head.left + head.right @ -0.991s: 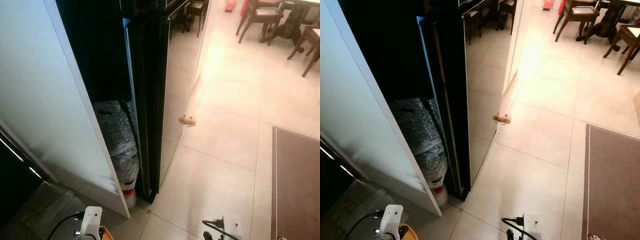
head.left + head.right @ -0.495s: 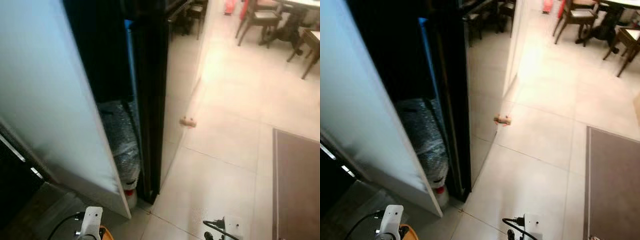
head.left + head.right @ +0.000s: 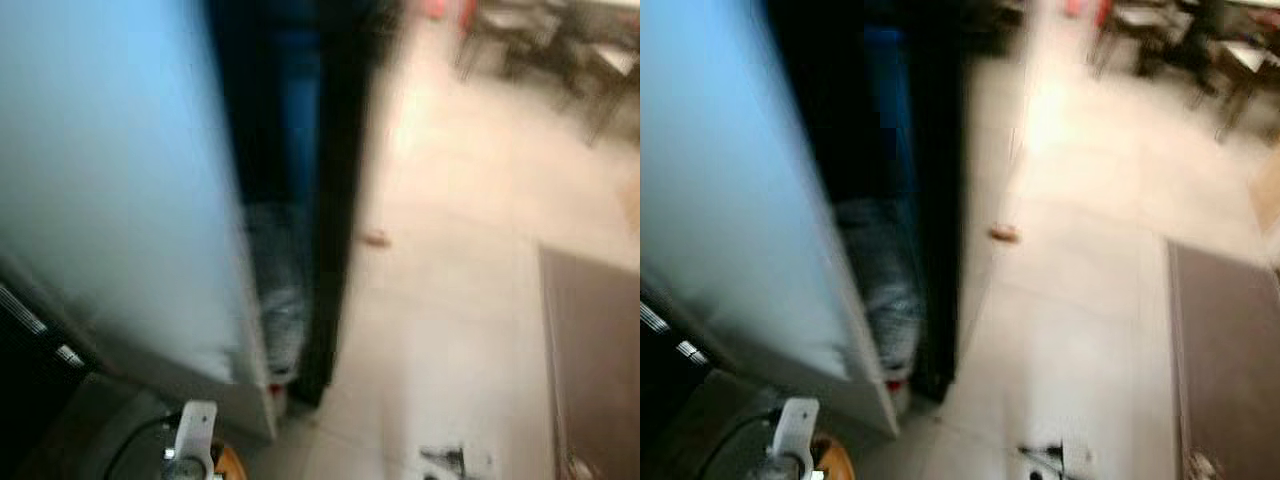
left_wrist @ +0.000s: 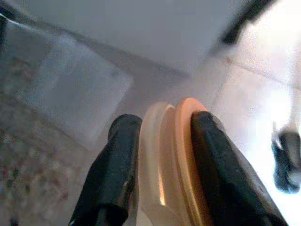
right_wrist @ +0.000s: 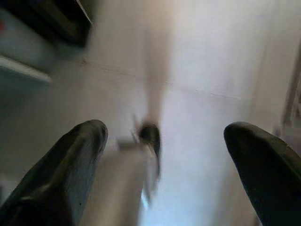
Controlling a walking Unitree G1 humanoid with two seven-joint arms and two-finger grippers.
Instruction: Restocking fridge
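The fridge's pale door [image 3: 120,200] stands open on the left, with the dark fridge body [image 3: 335,180] beside it. A bubble-wrapped bundle [image 3: 280,290] sits low in the gap between them. My left gripper [image 4: 164,123] is shut on a translucent container with an orange lid [image 4: 171,160], held low near the door's bottom corner; its orange edge [image 3: 228,466] peeks in at the bottom of the left eye view. My right gripper [image 5: 167,132] hangs open over the tiled floor.
A dark rug [image 3: 595,350] lies on the right of the tiled floor. Dining chairs [image 3: 520,30] stand at the far end. A small brown object [image 3: 375,238] lies on the floor by the fridge. My right gripper's camera mount shows at the bottom of the eye views.
The whole picture has shifted and gone blurred, so the camera is moving. The open door now takes up more of the left side.
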